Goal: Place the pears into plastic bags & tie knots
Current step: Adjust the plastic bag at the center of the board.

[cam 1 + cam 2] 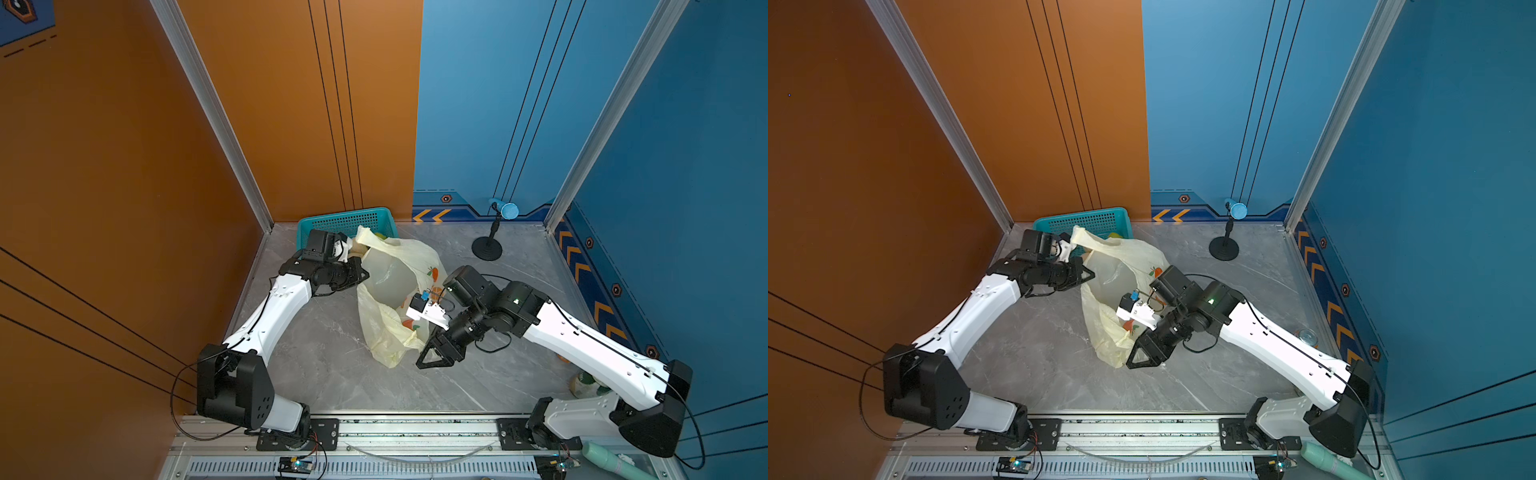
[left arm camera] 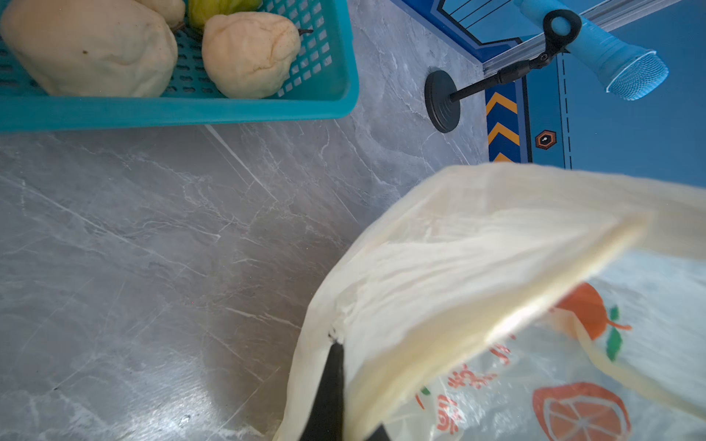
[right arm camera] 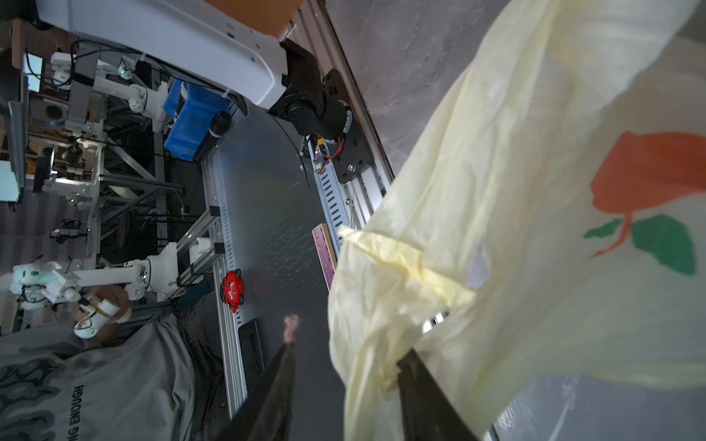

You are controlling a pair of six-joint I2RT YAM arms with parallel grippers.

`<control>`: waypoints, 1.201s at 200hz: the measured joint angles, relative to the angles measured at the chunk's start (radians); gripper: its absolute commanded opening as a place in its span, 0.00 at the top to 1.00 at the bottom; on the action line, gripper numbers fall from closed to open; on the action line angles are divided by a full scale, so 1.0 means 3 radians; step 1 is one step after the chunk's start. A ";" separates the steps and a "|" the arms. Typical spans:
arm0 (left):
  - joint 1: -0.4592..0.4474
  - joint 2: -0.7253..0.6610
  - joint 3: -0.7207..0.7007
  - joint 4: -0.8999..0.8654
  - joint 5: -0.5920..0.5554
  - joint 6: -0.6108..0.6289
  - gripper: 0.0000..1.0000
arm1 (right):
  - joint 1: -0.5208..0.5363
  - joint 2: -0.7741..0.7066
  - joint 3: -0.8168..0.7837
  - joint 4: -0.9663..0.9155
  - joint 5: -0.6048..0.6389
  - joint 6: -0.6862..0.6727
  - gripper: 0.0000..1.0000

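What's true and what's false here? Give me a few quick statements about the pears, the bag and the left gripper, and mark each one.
1. Several pears lie in the teal basket. True.
2. The left gripper is open, clear of the plastic bag. False: it is shut on the bag's edge.
3. The plastic bag is tied in a knot. False: no knot shows; its mouth gapes open.
4. A blue microphone sits on a black stand. True.
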 measured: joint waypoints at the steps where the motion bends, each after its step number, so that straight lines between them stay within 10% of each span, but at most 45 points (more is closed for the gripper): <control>1: -0.0001 0.0000 0.0000 0.0000 0.0000 0.0000 1.00 | -0.0004 0.0000 0.0010 0.0003 0.0008 -0.0005 0.37; 123: -0.0308 -0.0163 0.0015 -0.0001 -0.0103 -0.0019 1.00 | -0.1294 -0.0324 0.0350 0.0738 0.1137 0.1489 0.22; 183: -0.0366 -0.0163 0.0015 -0.0001 -0.0132 -0.0033 1.00 | -0.1275 0.0275 0.0318 0.0910 0.1194 0.1560 0.22; 208: -0.0417 -0.0174 0.0015 -0.0001 -0.0175 -0.0046 1.00 | -0.1052 0.0609 0.0359 0.0909 0.1197 0.1498 0.29; 240: -0.0502 -0.0242 0.0018 -0.0001 -0.0258 -0.0076 1.00 | -0.0936 0.0729 0.0390 0.0871 0.1256 0.1457 0.81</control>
